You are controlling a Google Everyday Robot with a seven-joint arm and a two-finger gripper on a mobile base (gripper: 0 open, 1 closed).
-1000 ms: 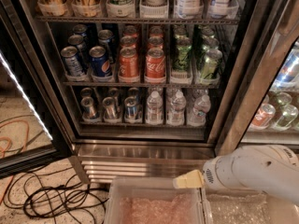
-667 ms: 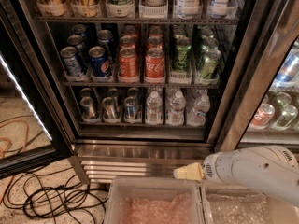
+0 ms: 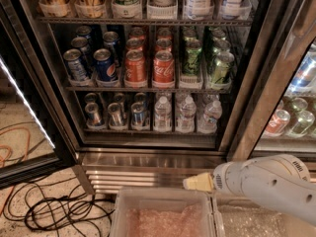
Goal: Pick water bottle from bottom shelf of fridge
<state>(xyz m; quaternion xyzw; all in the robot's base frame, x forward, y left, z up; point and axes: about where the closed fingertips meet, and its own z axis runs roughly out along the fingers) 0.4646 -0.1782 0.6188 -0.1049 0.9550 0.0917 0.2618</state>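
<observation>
The fridge [image 3: 148,159] stands open in front of me, its inside dark. On the bottom shelf [image 3: 148,131], three clear water bottles with white caps stand side by side: one [image 3: 162,113] in the middle, one [image 3: 185,113] beside it and one [image 3: 210,116] at the right. Slim silver cans [image 3: 116,115] fill the shelf's left half. My gripper [image 3: 197,182] shows as a cream tip on the white arm [image 3: 266,184] at the lower right. It is in front of the steel grille, apart from the bottles and holding nothing that I can see.
The shelf above holds Pepsi, orange, Coke and green cans [image 3: 163,68]. The open door [image 3: 29,132] stands at the left, with black and orange cables [image 3: 54,211] on the floor. A clear tray [image 3: 163,214] sits below the arm. A second cooler [image 3: 296,117] is at the right.
The arm's cream tip has moved slightly and the arm has shifted a little. Nothing in the fridge has moved.
</observation>
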